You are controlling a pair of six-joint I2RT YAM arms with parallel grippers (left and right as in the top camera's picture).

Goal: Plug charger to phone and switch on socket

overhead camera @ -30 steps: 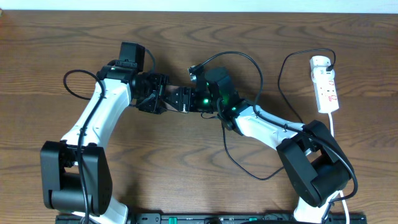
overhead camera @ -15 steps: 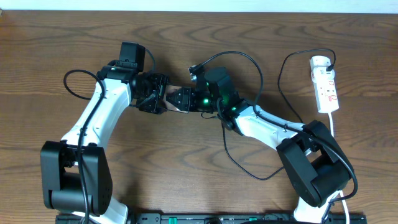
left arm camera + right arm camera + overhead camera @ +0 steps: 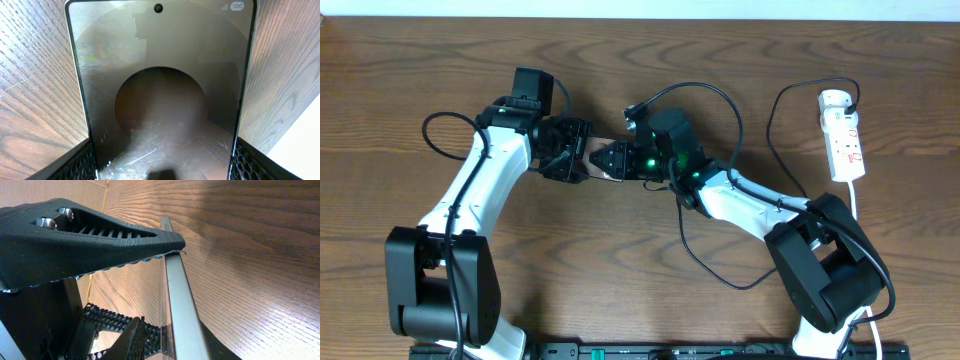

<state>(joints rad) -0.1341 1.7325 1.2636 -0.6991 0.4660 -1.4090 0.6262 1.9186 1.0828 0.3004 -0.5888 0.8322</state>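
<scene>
Left wrist view: at the bottom of the frame the left fingers point(image 3: 75, 166) press their meshed pads against both long sides of the phone point(image 3: 160, 100), gripping it. Its glossy face runs up to the camera hole at the top, with the wooden table point(image 3: 30, 75) on either side. In the right wrist view the right fingers point(image 3: 100, 230) stand narrow about the phone's thin edge, the upper one touching it; whether they clamp it I cannot tell. Overhead, the charger point(image 3: 772, 125) loops across the right side and reaches the socket point(image 3: 845, 135) at upper right.
</scene>
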